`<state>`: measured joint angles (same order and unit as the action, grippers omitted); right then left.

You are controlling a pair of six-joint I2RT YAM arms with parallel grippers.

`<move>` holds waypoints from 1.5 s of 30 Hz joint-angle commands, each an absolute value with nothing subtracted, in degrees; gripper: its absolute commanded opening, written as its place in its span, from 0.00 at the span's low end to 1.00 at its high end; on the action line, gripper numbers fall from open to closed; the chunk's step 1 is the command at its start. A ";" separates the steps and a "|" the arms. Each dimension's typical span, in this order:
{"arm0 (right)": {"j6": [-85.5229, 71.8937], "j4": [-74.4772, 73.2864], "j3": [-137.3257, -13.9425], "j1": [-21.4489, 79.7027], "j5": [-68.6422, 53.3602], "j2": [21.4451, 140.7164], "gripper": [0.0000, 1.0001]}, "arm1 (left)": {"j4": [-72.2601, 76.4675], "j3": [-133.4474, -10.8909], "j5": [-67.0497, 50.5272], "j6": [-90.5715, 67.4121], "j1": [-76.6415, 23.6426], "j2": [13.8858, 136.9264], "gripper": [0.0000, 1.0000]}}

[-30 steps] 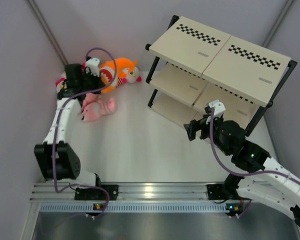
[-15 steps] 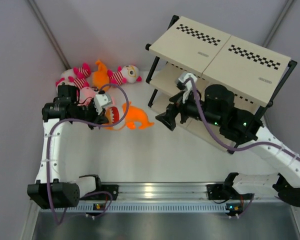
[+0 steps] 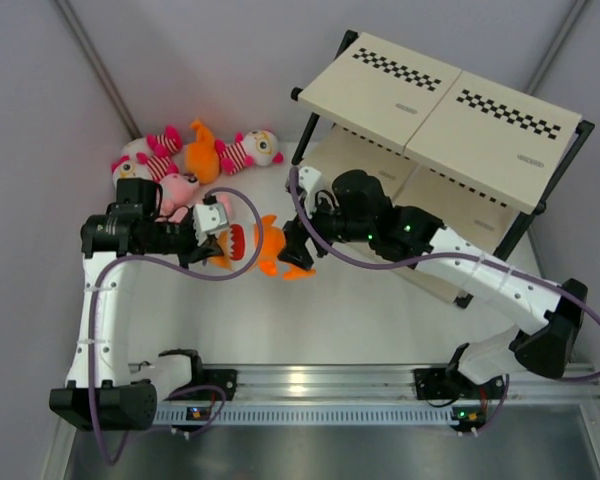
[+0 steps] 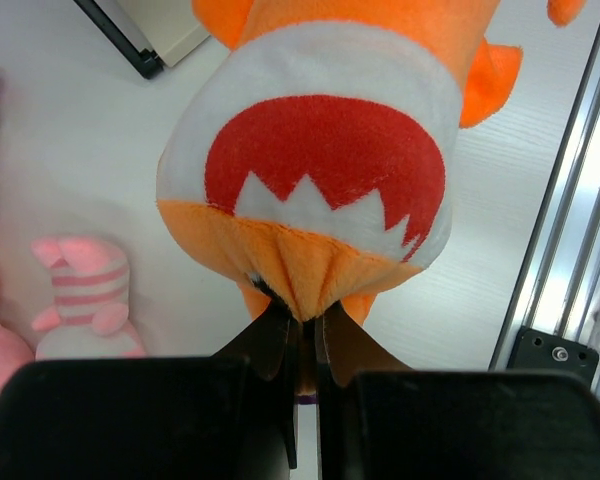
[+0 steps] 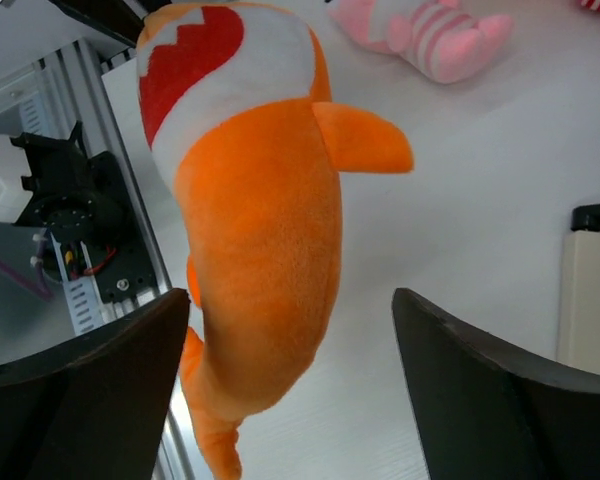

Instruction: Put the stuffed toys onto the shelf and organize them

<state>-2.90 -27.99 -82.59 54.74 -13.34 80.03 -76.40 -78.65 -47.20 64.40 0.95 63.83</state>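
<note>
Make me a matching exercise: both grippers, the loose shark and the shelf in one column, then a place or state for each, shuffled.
1 left gripper
2 right gripper
3 loose shark
4 shelf

A open, straddling the held shark
B lying among the dolls, far left
C far right, checker strips on top
D shut on the held shark's head

Pairs: 1-D, 2-A, 3-B, 4-C
</note>
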 commanded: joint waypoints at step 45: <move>-40.60 -29.01 -86.14 38.50 62.58 52.47 0.12 | -76.82 -97.91 -25.58 31.38 0.35 65.39 0.99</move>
